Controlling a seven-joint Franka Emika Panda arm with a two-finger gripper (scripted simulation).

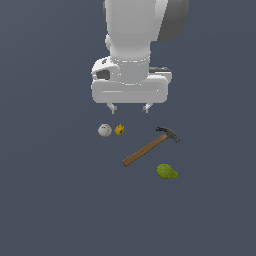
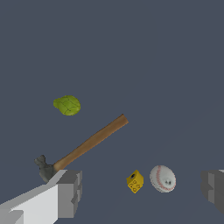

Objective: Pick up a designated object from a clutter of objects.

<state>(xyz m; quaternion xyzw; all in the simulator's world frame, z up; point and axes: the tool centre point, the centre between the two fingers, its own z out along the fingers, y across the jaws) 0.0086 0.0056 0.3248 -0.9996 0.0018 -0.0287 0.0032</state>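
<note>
Yellow lump (image 1: pixel 119 130) sits just beside the white ball (image 1: pixel 104 130), apart from the hammer (image 1: pixel 150 146), and we judge ourselves at the approach step, our gripper (image 1: pixel 129 108) spread wide and empty above, needing next a descent centred on it, clear of the ball.

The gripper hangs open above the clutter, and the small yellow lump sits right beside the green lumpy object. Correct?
Not quite. The small yellow lump sits beside the white ball, not the green lumpy object, as the exterior view shows. The gripper does hang open above them.
</note>
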